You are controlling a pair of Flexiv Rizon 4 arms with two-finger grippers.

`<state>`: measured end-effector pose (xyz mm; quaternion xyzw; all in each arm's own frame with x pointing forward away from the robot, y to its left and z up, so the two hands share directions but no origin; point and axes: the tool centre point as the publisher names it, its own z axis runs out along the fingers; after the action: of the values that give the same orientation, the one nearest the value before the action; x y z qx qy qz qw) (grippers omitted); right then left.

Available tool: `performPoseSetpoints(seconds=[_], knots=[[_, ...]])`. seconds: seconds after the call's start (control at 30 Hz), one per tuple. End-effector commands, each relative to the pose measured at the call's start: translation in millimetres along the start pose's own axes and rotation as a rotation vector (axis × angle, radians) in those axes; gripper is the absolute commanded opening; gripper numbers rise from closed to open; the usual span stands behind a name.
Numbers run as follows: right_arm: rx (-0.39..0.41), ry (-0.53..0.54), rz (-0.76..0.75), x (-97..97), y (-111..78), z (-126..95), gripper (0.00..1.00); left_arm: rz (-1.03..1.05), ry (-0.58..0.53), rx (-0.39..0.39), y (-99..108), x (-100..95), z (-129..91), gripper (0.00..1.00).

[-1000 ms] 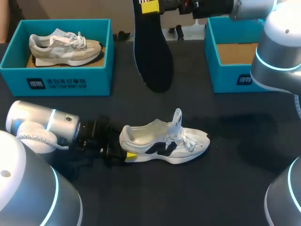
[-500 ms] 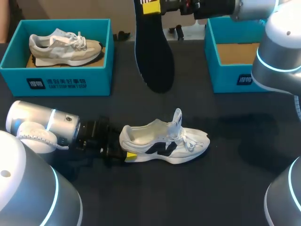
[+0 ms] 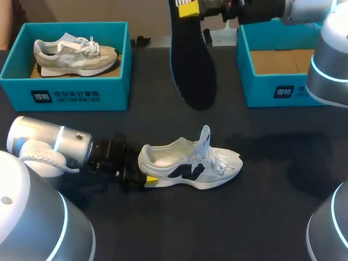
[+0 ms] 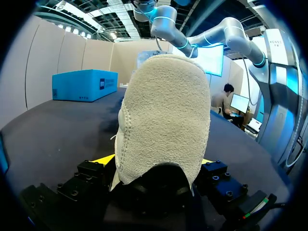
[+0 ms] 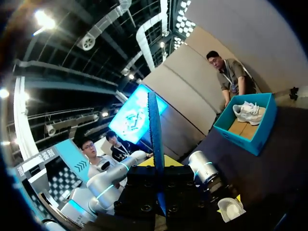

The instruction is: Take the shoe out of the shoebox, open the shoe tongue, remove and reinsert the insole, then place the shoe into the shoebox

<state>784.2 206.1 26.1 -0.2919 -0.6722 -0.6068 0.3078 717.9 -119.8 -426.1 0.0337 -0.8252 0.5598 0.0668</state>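
Lower centre: left fingers [image 3: 151, 179] clamp the heel of the white shoe [image 3: 190, 166] on the tabletop [image 3: 261, 206]. Top centre: right fingers [image 3: 187, 8] pinch the dark insole [image 3: 193, 65], which hangs above the tabletop.

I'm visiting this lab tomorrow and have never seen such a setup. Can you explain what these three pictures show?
This is a two-armed robot at a dark table. The wide picture looks down from above and behind it; the two round ones come from cameras on its wrists. The left gripper clamps the heel of a white shoe lying on the table; its wrist picture shows that heel close up. The right gripper holds a dark insole in the air, seen edge-on in its own picture. At the back, the left box holds a beige shoe; the right box shows only its cardboard floor.
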Motion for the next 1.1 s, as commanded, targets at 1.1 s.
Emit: performPoseSetpoints(seconds=[1.1], knots=[[-0.076,-0.046,0.099,79.4,-73.1,-21,0.0,0.0,0.0,-0.002,2,-1.2,2,0.0]])
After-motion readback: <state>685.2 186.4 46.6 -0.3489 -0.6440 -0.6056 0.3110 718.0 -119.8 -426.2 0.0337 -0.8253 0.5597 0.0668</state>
